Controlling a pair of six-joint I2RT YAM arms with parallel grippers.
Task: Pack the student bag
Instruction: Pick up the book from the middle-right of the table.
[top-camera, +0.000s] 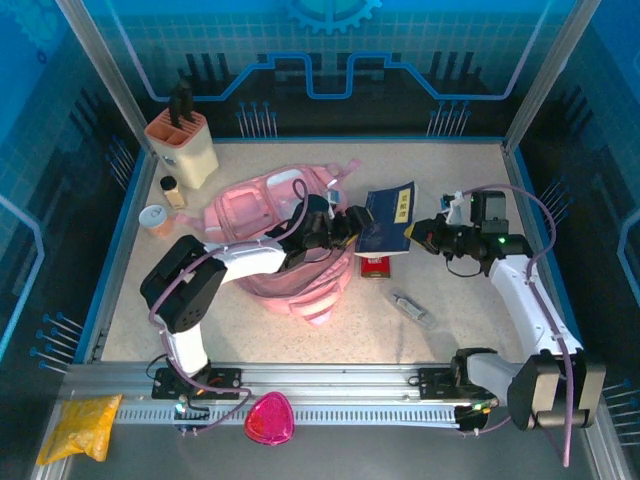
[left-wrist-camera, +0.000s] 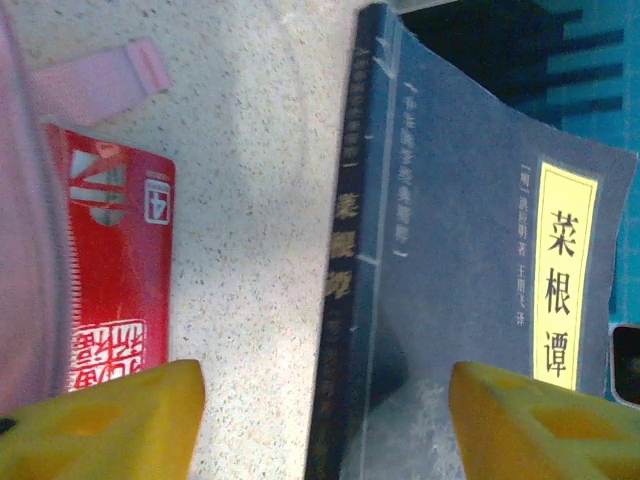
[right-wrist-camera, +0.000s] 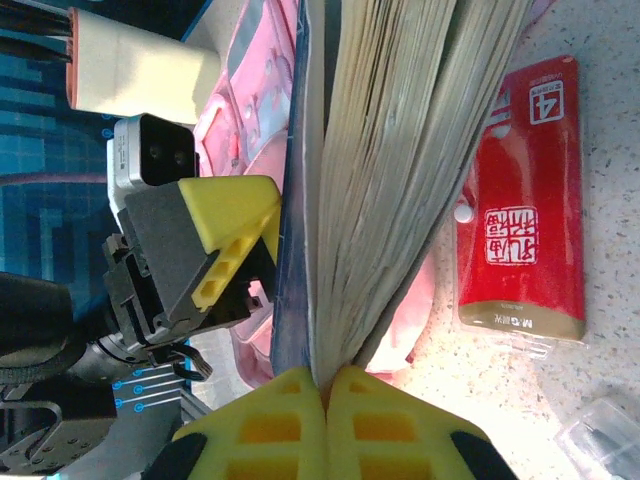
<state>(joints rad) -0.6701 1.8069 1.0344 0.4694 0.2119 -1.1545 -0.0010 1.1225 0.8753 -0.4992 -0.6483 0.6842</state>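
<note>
Top external view: locate the student bag (top-camera: 250, 210) left of centre on the table (top-camera: 470, 330), lying under the left arm. Note the book (top-camera: 388, 218) just beside the bag's right edge, tilted up off the table.

Confirm in the right wrist view the right gripper (right-wrist-camera: 325, 390) clenched on the book's page edge, with loose pages fanning beyond the pads. Confirm in the left wrist view the left gripper (left-wrist-camera: 322, 420) released, fingers spread either side of the spine, grasping nothing.

Judged step: passing the book toward the bag.

- Centre the spine between the left fingers before closing.
- Seat the pinch on the covers, not on loose pages.
- Release the right side only after a firm pinch.
- Steer clear of the red box (top-camera: 375, 267) just beside the bag.
- Cannot tell where the bag's opening lies; verify before inserting.
</note>
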